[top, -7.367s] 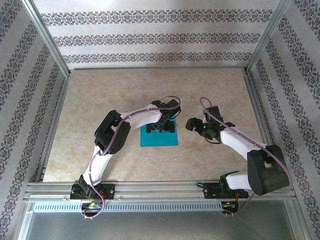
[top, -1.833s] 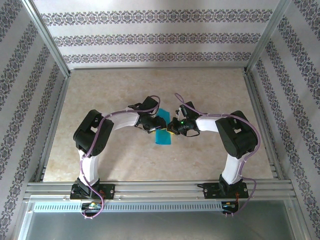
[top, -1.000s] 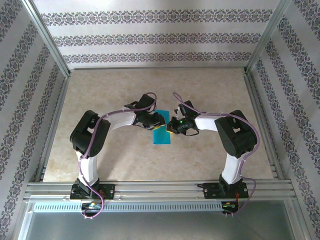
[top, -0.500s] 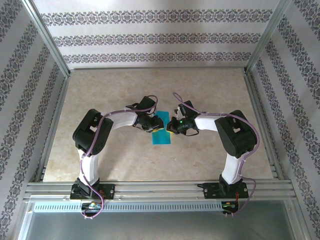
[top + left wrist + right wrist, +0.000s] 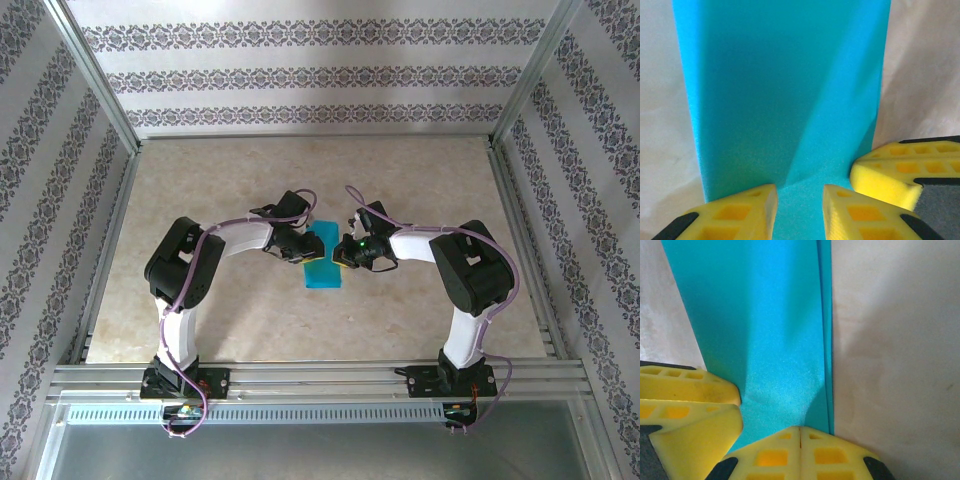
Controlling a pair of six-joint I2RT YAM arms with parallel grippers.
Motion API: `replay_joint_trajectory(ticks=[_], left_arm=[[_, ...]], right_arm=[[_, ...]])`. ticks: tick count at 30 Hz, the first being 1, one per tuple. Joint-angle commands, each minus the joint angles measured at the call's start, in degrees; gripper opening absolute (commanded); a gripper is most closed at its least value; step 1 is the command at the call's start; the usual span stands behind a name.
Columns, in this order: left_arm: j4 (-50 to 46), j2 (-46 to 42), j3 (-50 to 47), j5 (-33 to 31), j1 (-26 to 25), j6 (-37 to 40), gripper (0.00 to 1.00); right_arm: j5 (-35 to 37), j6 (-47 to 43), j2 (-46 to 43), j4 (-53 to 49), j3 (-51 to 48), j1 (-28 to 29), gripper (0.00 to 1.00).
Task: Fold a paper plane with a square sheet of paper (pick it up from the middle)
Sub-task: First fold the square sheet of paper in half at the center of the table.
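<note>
The square sheet of paper (image 5: pixel 324 270) lies on the table as a narrow teal rectangle, folded double, with a faint diagonal crease in the left wrist view (image 5: pixel 785 90). My left gripper (image 5: pixel 309 251) rests on its far left part. Its yellow fingertips (image 5: pixel 747 207) stand a small gap apart, with flat paper showing between them (image 5: pixel 799 202). My right gripper (image 5: pixel 343 257) is shut, its joined tips (image 5: pixel 800 435) pressing down at the paper's (image 5: pixel 780 315) doubled right edge. Each wrist view also shows the other gripper's fingers close by.
The beige table (image 5: pixel 200 200) extends on all sides of the paper. Metal frame posts and patterned walls (image 5: pixel 320 75) close in the back and sides. An aluminium rail (image 5: pixel 320 378) with both arm bases runs along the near edge.
The left arm has shifted slightly at the elbow. The left gripper stays about where it was; the right gripper has moved in and down to the paper, which is now folded.
</note>
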Motion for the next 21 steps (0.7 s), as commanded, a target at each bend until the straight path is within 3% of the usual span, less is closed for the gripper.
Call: replay_joint_trajectory(ticks=[1,6,13,21], left_arm=[[-5.64,1.04,1.02,-3.34,2.83,4.48,0.32],[-7.63,-3.08,3.51,-2.53,3.21,5.91,0.33],[2.38,-8.5,-2.78,2.36,-0.55,-4.29,0.33],[8.54,-6.54,-9.27,3.52,-1.93,-9.85,0.3]], right_arm=[[11.18,-1.76,4.2,-13.79,-3.82,-0.07,0.06],[11.36,-1.73,3.92,-14.19,-3.64,-0.07,0.06],[11.26,-1.37,4.05,-14.32,-3.12,0.01,0.06],[11.26,-1.37,4.57,-14.27,-3.29,0.01,0.06]])
